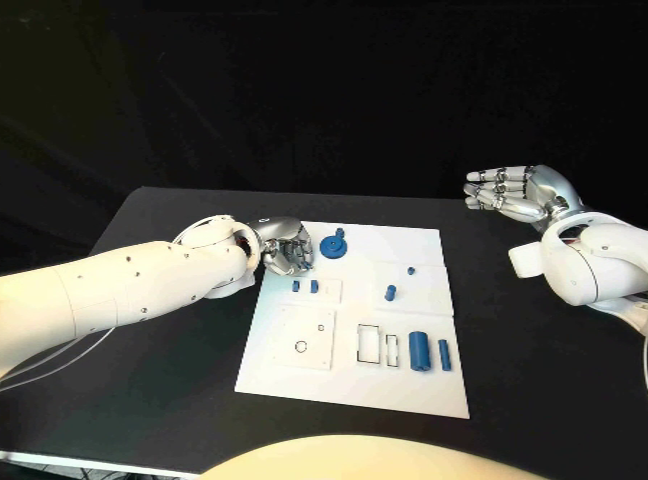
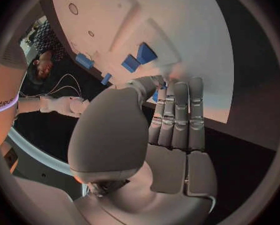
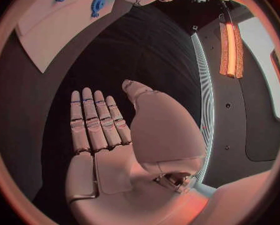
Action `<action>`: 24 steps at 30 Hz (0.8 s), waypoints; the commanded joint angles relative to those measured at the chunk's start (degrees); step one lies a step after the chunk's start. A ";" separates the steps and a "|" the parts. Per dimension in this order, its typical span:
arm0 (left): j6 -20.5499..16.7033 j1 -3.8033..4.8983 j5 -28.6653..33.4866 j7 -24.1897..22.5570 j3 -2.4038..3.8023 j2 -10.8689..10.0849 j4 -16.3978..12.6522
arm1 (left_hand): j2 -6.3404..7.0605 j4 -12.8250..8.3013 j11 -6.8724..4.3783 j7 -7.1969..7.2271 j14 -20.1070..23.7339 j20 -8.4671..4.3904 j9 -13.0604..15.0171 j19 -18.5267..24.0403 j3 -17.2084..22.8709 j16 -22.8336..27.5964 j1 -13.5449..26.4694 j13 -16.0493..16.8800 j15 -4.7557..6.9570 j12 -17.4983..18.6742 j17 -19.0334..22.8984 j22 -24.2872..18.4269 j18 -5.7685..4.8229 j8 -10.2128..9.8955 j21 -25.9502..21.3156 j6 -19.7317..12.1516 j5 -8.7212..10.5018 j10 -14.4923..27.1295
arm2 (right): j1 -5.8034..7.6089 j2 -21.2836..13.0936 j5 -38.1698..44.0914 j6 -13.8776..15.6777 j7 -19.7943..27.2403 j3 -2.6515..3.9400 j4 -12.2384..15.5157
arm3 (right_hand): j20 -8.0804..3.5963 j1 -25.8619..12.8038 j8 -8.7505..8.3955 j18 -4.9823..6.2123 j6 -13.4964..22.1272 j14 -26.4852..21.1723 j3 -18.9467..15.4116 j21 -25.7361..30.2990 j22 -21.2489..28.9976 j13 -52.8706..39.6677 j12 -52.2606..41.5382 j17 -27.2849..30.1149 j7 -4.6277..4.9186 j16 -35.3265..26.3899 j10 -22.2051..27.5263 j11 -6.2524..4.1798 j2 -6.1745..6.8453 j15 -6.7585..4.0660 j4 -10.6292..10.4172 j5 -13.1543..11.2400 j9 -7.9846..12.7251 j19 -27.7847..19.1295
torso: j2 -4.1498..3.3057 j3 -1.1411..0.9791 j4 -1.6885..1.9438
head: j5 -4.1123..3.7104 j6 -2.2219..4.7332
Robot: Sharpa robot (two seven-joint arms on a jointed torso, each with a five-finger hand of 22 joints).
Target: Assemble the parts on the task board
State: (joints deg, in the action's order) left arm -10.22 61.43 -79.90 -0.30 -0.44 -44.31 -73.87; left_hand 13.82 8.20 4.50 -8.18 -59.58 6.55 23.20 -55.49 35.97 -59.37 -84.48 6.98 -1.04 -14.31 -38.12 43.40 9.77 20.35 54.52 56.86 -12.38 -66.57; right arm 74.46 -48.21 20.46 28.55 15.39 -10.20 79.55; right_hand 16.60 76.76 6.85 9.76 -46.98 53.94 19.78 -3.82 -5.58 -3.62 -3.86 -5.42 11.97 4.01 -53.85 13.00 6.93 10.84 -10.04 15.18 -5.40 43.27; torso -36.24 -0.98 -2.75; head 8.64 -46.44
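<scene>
The white task board [image 1: 411,390] lies mid-table. A blue gear-like wheel [image 1: 334,245] sits at its far left corner. My left hand [image 1: 284,245] is just left of the wheel, fingers [image 2: 177,112] curled and nearly closed, tips just above the board's edge. A sliver of blue shows past the thumb. Two small blue blocks [image 1: 304,286] [image 2: 139,57] lie near that hand. A blue peg [image 1: 392,293], a tiny piece [image 1: 409,270], a thick cylinder [image 1: 418,350] and a thin pin [image 1: 444,352] lie further right. My right hand [image 1: 519,192] [image 3: 99,125] hovers empty beyond the board's right side.
A raised white panel [image 1: 303,330] with a round hole [image 1: 301,347] sits on the board's near left. Two rectangular slots [image 1: 369,343] are beside the cylinder. Black table [image 1: 166,230] surrounds the board, with its near edge at the bottom left.
</scene>
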 commanded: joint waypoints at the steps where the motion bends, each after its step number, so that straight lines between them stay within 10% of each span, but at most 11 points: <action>1: 0.45 0.04 0.81 -1.38 0.02 0.21 -0.34 | -0.17 -0.32 0.19 0.03 0.00 -0.16 0.08 -0.08 -0.05 0.22 0.00 0.06 0.14 0.43 -0.07 0.10 0.83 0.26 0.26 0.45 -0.37 -0.44 | -0.02 0.04 0.28 -0.61 0.77 0.02 0.05 | -0.01 -0.27 -0.37 -0.21 -0.18 0.41 -0.34 -0.26 0.06 0.01 0.17 0.07 4.35 -0.24 -0.15 -0.02 -0.12 0.11 0.08 -0.15 0.05 -0.47 | -0.01 -0.01 -0.01 | -0.02 0.00; 24: -0.68 0.04 1.99 -2.38 0.02 0.16 -0.55 | -0.16 -0.42 0.20 -0.02 0.02 -0.18 0.10 -0.05 -0.04 0.25 -0.06 0.10 0.15 0.59 -0.14 0.13 0.83 0.16 0.29 0.42 -0.38 -0.60 | -0.02 0.08 0.28 -0.63 0.75 0.02 -0.04 | -0.01 -0.27 -0.37 -0.21 -0.18 0.41 -0.34 -0.26 0.06 0.01 0.17 0.07 4.35 -0.24 -0.15 -0.02 -0.12 0.11 0.08 -0.15 0.05 -0.47 | 0.01 -0.01 0.01 | -0.03 0.07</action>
State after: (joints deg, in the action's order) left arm -10.82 61.46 -78.64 -1.31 -0.41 -44.34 -74.10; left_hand 13.97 8.20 4.71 -8.08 -59.58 6.55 23.21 -55.49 35.97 -59.37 -84.63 7.03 -1.05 -14.09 -38.16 43.45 9.77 20.37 54.52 56.93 -12.61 -66.78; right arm 74.46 -48.17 20.46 28.55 15.39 -10.20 79.48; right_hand 16.60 76.76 6.85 9.76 -46.98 53.94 19.78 -3.82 -5.58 -3.62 -3.86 -5.41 11.97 4.01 -53.85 13.00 6.93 10.84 -10.04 15.18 -5.41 43.27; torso -36.24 -0.97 -2.75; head 8.61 -46.36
